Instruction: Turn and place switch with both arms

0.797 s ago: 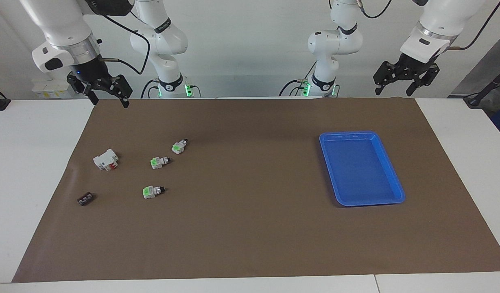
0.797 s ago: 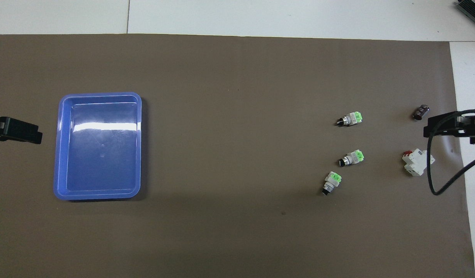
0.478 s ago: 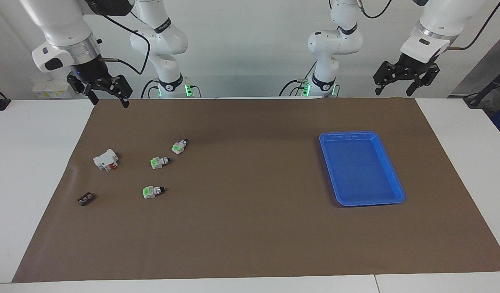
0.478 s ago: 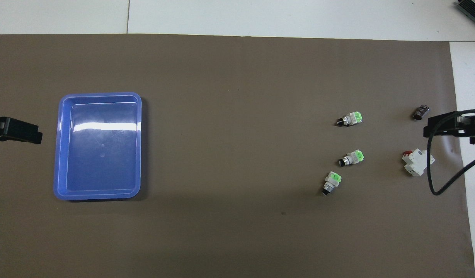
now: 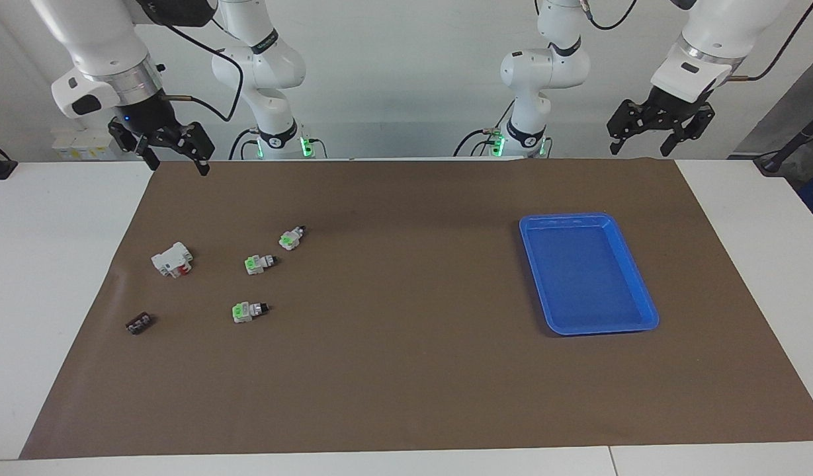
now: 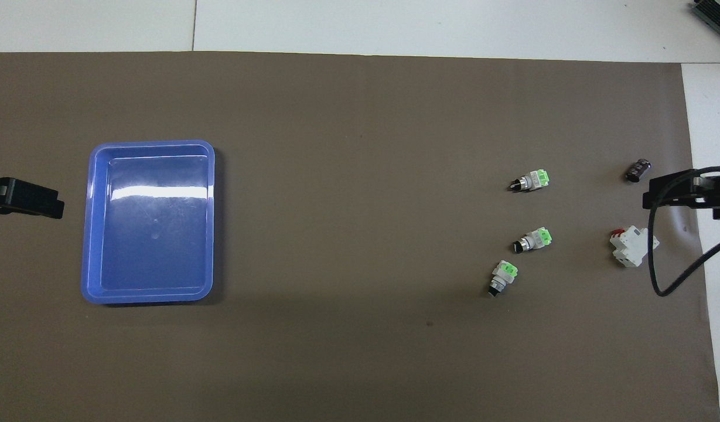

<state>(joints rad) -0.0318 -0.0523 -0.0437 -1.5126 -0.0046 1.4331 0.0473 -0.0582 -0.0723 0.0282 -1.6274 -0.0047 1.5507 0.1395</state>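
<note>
Nothing is seen moved since earlier: three small white-grey plastic switches with green faces (image 5: 261,263) lie at centre-left of the facing view, long axes roughly crosswise, below the nearer, open-jawed right gripper (image 5: 174,155); the left gripper (image 5: 656,129), upper right, is likewise open.

On a brown mat (image 5: 406,370), three switches (image 5: 260,263) lie close together toward the right arm's end, each with a green face and a black knob end; a white block (image 5: 171,258) with a red part sits beside them, closer to that end, and a small black piece (image 5: 139,323) lies farther from the robots than the block. A blue tray (image 5: 644,291) sits well apart from them, toward the left arm's end. The right gripper (image 5: 176,156) hangs with jaws apart near the middle of the mat's short edge, and the left gripper (image 5: 641,138) hangs likewise near the middle of the edge at its own end, both holding nothing.
</note>
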